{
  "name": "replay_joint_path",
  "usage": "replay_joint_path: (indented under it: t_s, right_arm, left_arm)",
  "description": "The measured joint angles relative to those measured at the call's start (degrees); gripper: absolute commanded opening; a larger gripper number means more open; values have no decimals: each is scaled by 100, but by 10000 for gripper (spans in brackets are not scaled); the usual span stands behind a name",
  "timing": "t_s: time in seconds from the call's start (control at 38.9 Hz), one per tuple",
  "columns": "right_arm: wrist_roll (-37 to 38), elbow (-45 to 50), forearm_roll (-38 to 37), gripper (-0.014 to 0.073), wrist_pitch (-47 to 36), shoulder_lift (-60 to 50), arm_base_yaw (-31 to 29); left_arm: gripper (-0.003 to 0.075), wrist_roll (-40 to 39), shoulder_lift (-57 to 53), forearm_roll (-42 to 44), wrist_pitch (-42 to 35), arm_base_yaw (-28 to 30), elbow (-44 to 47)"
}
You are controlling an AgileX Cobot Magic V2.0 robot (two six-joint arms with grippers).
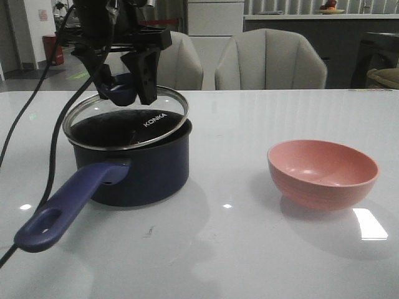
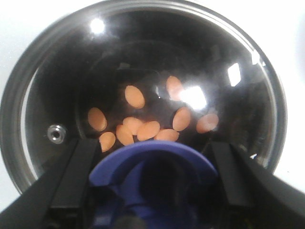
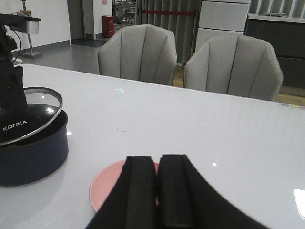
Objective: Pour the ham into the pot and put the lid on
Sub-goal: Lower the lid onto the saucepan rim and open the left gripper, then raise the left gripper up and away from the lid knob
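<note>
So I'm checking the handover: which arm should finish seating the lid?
Left. Its claw straddles the knob of the lid, tilted on the pot. The right claw is over the bowl.

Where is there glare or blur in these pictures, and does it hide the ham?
Front view: window glare on the table beside the bowl; sharp overall. Left wrist view: bright spots on the lid, yet the ham shows through; the knob is blurred. Right wrist view: the shut right gripper is soft.
</note>
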Motion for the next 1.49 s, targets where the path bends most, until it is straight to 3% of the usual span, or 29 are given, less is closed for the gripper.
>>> replay_joint_path:
  t_s: [0.21, 0.51, 1.0, 1.26, 1.49]
  right_arm:
    - [0, 0, 0, 148, 0, 0, 0]
    - [0, 0, 0, 148, 0, 0, 0]
    - [0, 0, 0, 148, 0, 0, 0]
    - [0, 0, 0, 148, 0, 0, 0]
    - [0, 0, 0, 148, 0, -3, 0]
  left_arm:
    - [405, 0, 86, 0, -66, 0, 0]
    - [575, 3, 292, -19, -148, 10, 0]
    - [571, 12, 251, -67, -61, 10, -414]
    - [571, 12, -371, 116, -42, 57, -374]
    - [571, 15, -1357, 607, -28, 60, 263]
